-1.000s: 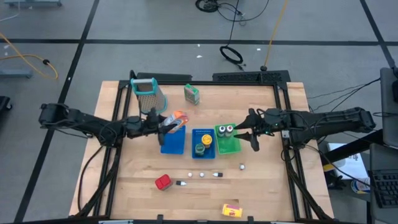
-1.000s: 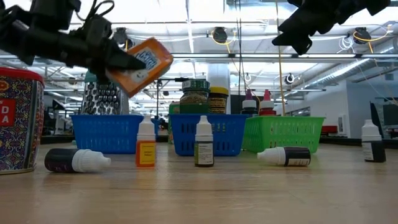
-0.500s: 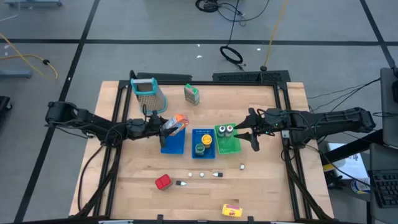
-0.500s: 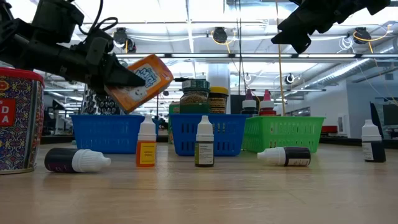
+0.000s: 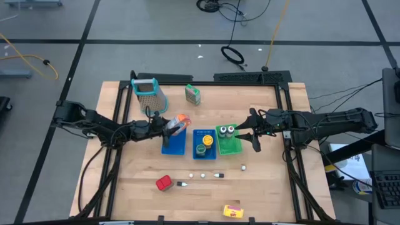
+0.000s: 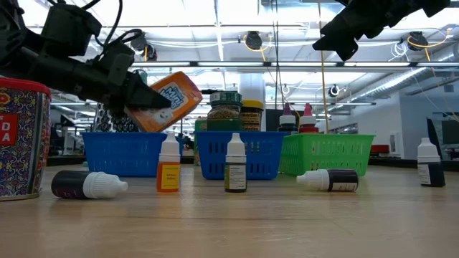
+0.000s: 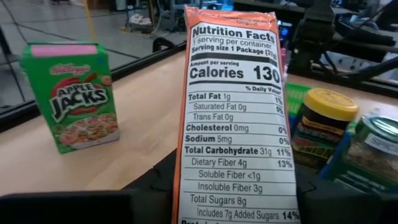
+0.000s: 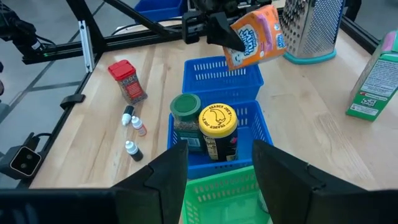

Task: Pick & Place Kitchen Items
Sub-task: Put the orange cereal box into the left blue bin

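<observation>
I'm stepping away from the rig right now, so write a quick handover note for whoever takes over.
Left gripper: shut on the orange packet, held in the air over the far end of the left blue basket.
Right gripper: open, empty, raised beside the green basket.
Done: two jars in the middle blue basket, two bottles in the green one.
Left: set the packet down; then the green carton, red can, yellow box and small dropper bottles, all on the table.
</observation>
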